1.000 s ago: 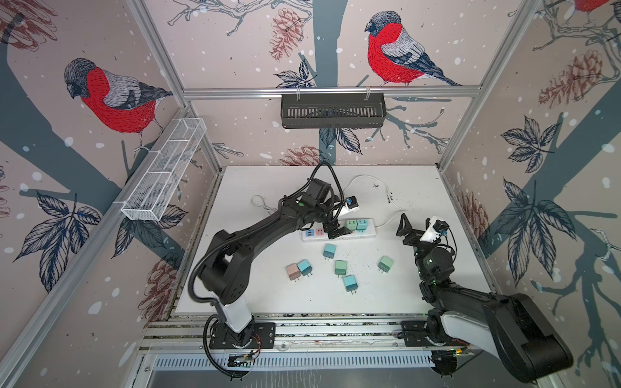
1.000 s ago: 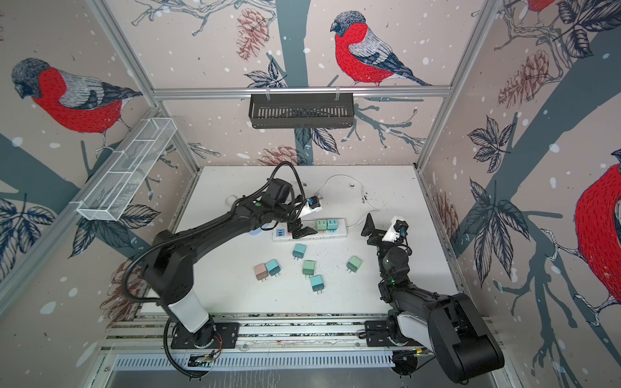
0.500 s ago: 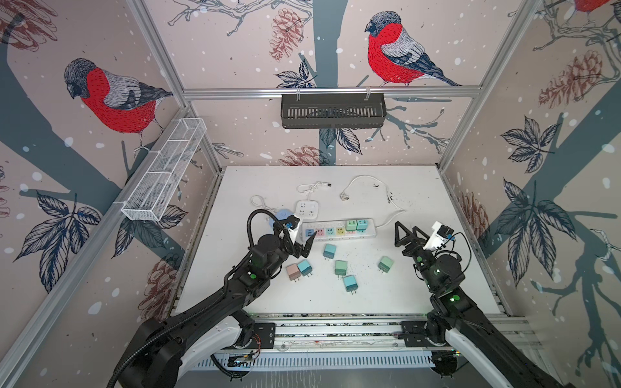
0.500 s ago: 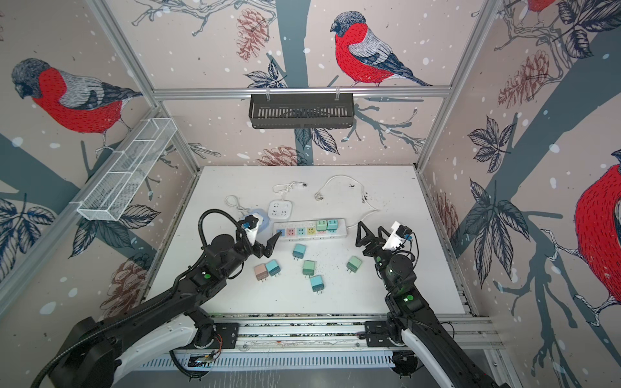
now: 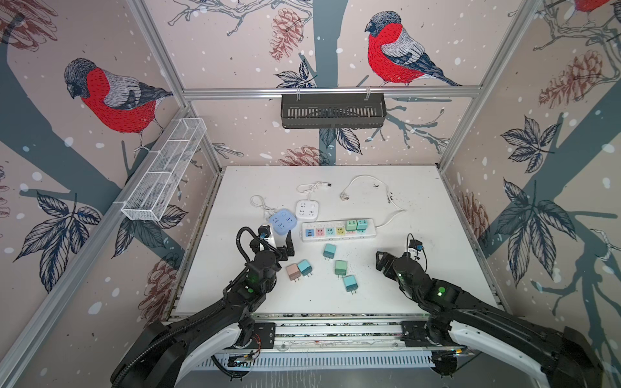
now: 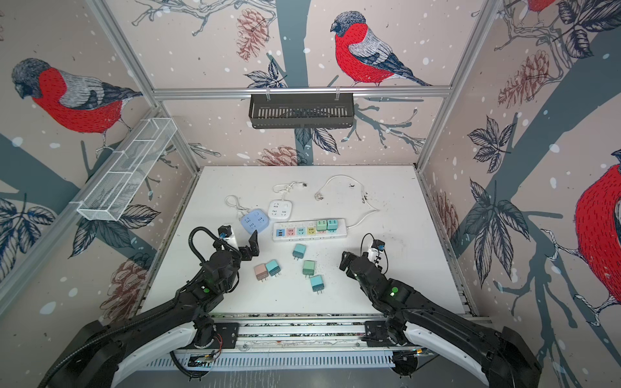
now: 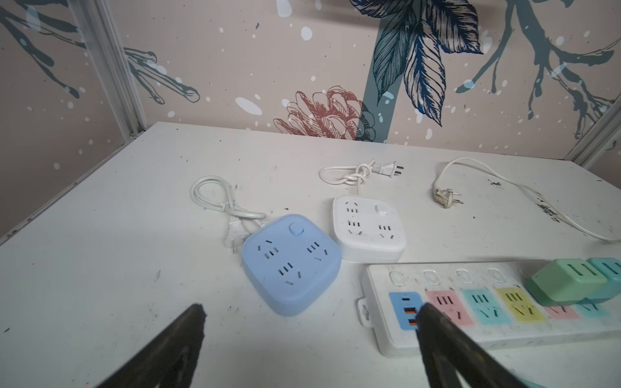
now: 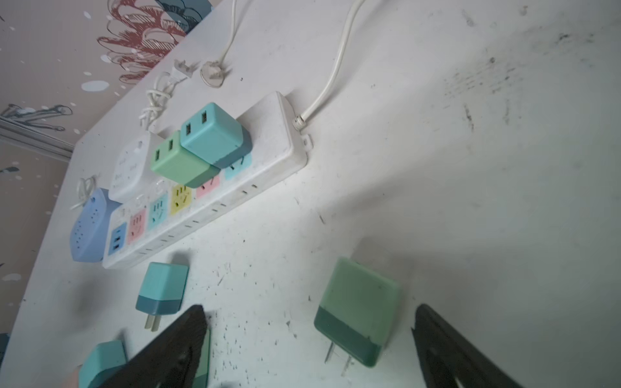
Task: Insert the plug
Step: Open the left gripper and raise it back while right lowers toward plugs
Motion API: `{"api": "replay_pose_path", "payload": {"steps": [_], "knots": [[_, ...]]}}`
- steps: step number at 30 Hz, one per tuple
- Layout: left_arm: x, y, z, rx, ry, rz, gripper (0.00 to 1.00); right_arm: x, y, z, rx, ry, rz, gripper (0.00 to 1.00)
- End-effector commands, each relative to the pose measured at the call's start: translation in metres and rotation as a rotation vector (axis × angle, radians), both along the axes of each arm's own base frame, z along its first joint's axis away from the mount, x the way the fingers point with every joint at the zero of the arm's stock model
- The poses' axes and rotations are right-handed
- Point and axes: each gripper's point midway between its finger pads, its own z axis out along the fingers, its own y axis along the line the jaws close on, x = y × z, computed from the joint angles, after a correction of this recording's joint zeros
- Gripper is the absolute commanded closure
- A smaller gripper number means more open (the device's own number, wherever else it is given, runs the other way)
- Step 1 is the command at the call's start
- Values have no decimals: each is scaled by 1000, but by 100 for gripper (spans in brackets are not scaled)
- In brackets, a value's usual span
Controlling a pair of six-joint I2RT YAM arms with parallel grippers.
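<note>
Tabletop (image 5: 420,208): right hand (image 8: 309,314), released, moved over green plug (image 8: 358,312); left hand (image 7: 311,310) released, drawn back.

White power strip (image 5: 337,229), pastel sockets, flat on the worktop (image 5: 437,255), seated green plug (image 5: 351,225) and seated teal plug (image 5: 362,224) side by side at its cord end, loose before it, prongs toward the robot, pink plug (image 5: 293,271) touching adjoining teal plug (image 5: 304,267), middle teal plug (image 5: 329,251), loose green plug (image 5: 340,267), nearest teal plug (image 5: 350,284)
</note>
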Motion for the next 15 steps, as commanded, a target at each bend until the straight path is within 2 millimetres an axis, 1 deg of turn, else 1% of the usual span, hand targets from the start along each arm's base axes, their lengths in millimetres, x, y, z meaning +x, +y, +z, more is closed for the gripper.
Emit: {"api": "replay_pose_path", "payload": {"steps": [1,2,3,5,8,10,12,15], "knots": [[-4,16,0,-35,-53,76,3,0,-5,-5,-48,11,-56,3],[-4,10,1,-32,-50,40,3,-1,-4,-8,-71,29,-51,3],[-4,10,1,-33,-43,38,3,-1,-3,-11,-91,43,-46,3],[-5,15,-1,-42,-46,69,3,0,2,-15,-112,62,-19,3],[-5,11,-1,-41,-51,39,3,-1,8,-25,-115,81,3,4],[-5,10,-1,-38,-48,37,3,0,7,-29,-127,83,-1,5],[-5,10,-2,-38,-48,34,3,1,8,-31,-137,83,3,6],[-5,10,-2,-37,-46,34,3,3,16,-33,-144,87,35,10]]}}
